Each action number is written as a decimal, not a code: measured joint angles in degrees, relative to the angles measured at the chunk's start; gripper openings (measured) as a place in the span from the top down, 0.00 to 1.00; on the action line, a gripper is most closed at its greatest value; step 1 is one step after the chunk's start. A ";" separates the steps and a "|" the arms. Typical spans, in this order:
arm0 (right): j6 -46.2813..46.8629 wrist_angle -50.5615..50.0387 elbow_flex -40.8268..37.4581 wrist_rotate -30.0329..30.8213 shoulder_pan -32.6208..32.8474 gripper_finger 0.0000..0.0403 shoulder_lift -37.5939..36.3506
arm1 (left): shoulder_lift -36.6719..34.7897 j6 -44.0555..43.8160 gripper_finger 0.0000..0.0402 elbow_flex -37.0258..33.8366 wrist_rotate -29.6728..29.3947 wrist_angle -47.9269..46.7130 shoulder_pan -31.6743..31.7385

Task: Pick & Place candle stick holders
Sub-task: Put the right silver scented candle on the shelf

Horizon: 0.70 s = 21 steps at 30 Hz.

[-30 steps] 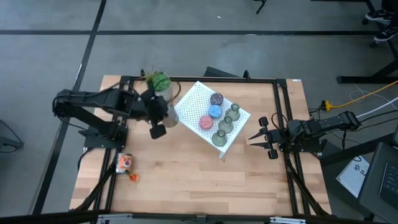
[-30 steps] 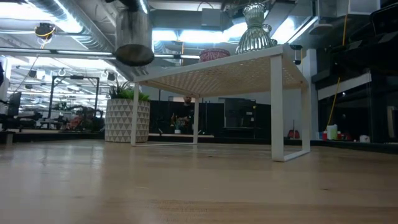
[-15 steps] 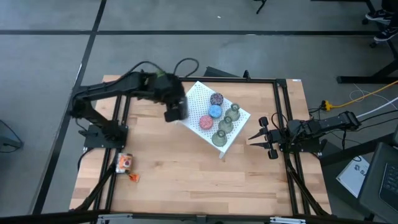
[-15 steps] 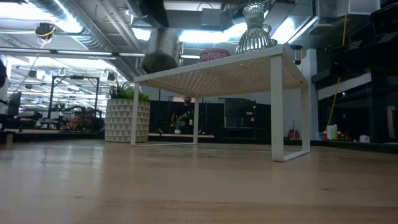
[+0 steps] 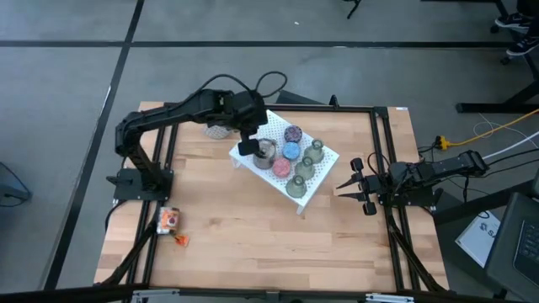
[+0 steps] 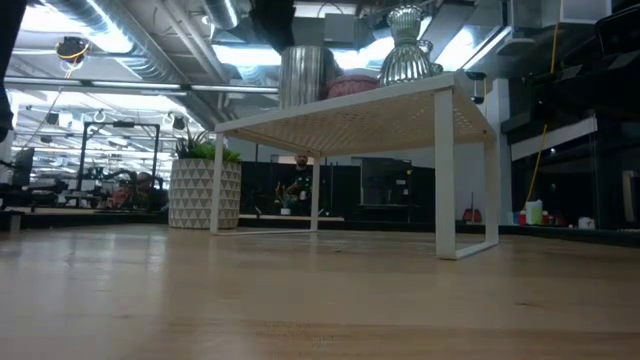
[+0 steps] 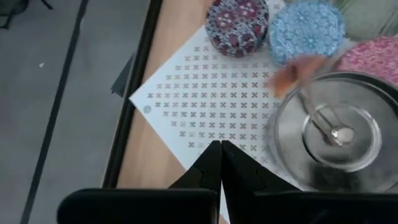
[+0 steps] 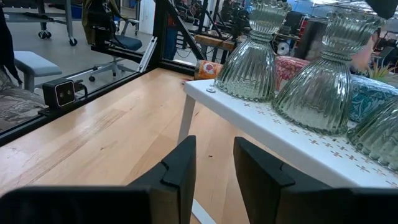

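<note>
White perforated stand (image 6: 440,95) on wooden table (image 6: 320,300), silver candle holder (image 6: 306,75) upright on top, ribbed glass holder (image 6: 407,48) nearer corner, potted plant (image 6: 204,185) behind.

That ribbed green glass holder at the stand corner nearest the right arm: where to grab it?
Grip the green glass holder at its narrow neck, between upper cup and flared bell. The open right gripper could probably come level from the side, across the corner of the white stand.

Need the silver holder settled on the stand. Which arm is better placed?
Left. The left gripper is right over the white stand, beside the silver holder; the right gripper waits open at the table's right edge.
</note>
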 joint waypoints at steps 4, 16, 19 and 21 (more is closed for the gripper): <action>0.00 0.00 0.00 0.00 0.00 0.72 -0.01 | -1.93 0.10 1.00 0.04 0.74 0.16 -0.01; 0.00 0.00 -0.01 -0.02 0.00 0.72 -0.01 | -3.35 1.56 0.89 0.09 10.39 -1.40 -3.39; 0.00 0.00 0.00 0.00 0.00 0.72 -0.01 | -1.97 2.84 0.79 0.07 13.86 -1.84 -4.93; 0.01 0.02 -0.01 0.00 0.00 0.72 -0.01 | -1.05 4.85 0.72 0.07 13.75 -1.84 -5.96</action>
